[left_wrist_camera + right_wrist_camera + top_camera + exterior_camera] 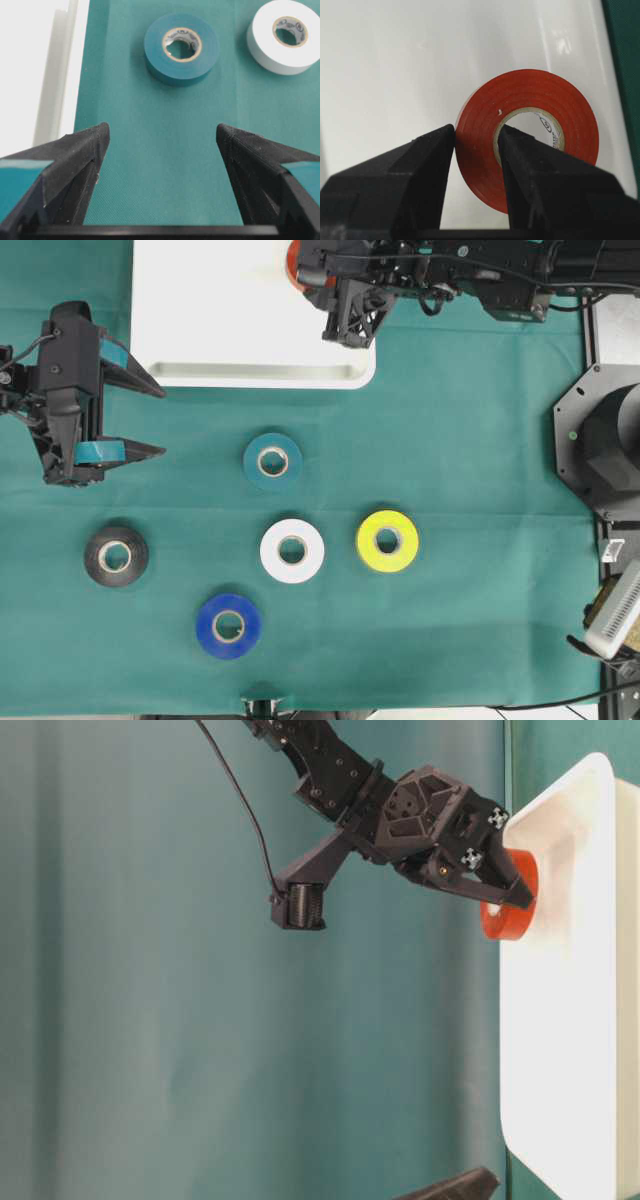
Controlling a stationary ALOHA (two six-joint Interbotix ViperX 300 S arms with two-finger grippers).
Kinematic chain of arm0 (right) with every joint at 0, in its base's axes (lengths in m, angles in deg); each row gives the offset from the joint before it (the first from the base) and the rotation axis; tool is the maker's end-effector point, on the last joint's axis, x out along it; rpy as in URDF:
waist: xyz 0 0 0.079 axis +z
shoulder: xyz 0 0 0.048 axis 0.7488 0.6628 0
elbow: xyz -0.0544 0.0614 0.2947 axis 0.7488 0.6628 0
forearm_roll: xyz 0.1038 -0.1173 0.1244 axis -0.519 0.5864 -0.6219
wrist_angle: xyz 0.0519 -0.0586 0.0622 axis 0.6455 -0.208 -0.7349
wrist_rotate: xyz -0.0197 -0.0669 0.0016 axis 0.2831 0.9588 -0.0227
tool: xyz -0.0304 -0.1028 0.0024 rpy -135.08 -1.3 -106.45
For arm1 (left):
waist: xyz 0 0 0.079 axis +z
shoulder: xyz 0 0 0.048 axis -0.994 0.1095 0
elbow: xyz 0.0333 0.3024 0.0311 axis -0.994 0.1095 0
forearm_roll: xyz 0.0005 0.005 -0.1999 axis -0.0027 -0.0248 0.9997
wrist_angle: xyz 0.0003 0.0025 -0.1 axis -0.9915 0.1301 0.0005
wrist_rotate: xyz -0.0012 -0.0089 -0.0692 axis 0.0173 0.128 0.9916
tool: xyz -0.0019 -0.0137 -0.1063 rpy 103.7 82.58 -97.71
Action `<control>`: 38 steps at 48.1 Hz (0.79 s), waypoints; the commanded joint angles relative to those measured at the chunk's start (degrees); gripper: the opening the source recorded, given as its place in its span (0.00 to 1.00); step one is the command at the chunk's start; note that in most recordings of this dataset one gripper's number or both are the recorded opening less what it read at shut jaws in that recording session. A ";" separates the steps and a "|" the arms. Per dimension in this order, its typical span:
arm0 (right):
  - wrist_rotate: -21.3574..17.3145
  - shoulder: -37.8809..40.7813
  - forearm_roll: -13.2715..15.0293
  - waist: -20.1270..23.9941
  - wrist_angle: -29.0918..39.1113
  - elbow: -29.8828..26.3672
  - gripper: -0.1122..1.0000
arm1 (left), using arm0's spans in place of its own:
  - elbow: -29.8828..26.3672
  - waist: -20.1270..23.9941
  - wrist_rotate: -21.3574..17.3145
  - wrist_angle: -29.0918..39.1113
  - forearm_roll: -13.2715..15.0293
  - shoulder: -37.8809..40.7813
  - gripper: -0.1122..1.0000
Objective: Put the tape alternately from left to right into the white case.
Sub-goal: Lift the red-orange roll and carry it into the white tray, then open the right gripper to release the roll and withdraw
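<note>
The right gripper [476, 150] pinches the red roll [530, 135] through one wall, one finger in its core, so it hangs over the white case [200, 320], probably clear of the floor. The left gripper [140, 420] gapes empty beside the case's near rim; the teal roll [273, 461] lies below that rim.

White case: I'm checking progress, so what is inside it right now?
No roll lies in the white case where visible. The right gripper holds the red tape over it, and the arm hides part of the tray's floor.
</note>
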 commanded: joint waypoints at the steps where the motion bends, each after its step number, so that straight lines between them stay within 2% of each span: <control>1: 0.09 -0.79 0.18 -0.09 -0.62 -0.62 0.13 | -0.97 -0.18 0.00 -0.35 0.09 -0.35 0.93; 24: 0.00 -0.70 0.18 -0.18 -0.26 0.18 0.14 | -1.14 -0.18 0.00 -0.26 0.09 -0.35 0.93; 29: 0.00 -0.79 0.18 -0.18 -0.35 0.35 0.32 | -1.14 -0.18 0.00 -0.26 0.09 -0.35 0.93; 38: -0.09 -0.79 0.18 -0.18 -0.35 0.26 0.79 | -1.23 -0.18 0.00 -0.09 0.09 -0.35 0.93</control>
